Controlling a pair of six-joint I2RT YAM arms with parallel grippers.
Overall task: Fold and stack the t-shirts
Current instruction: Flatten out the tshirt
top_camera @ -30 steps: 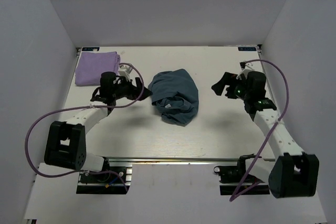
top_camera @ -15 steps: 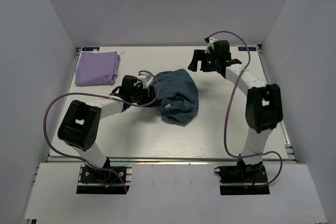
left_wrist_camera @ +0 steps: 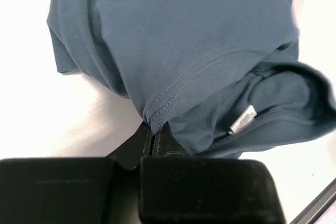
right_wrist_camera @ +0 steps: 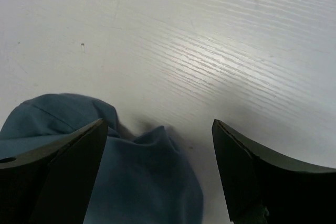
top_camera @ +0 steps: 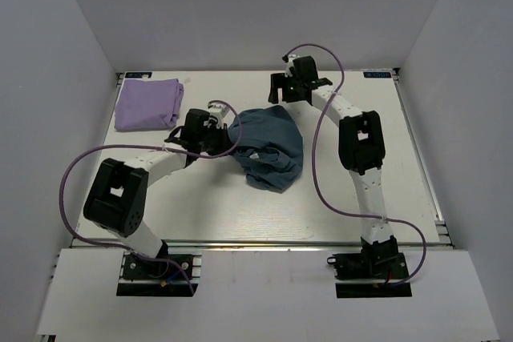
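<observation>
Right, the dark slate-blue t-shirt [top_camera: 271, 143] sits in a loose, crumpled heap near the middle of the table [top_camera: 345, 190], with no tidy fold to it. Its small white neck label [left_wrist_camera: 241, 120] peeks out among the creases on the near side. Over in the far left corner the lavender t-shirt [top_camera: 147, 104] lies folded into a flat, neat rectangle. It lies apart from the blue one, so nothing is stacked.

Now the left hand [left_wrist_camera: 153, 139]: it is at the blue shirt's left edge, fingers pressed together and clamped on the cloth. The wrist view shows it plainly, with a stitched hem bunched right at the tips and the fabric spreading away beyond them.

And the right hand [right_wrist_camera: 158, 129]: it reaches across to the far edge of the same shirt, fingers spread wide apart with nothing gripped. Between them you see a hump of blue cloth low down and bare white table beyond. Whether those fingertips [right_wrist_camera: 79, 156] actually touch the fabric, I cannot tell from these views.
</observation>
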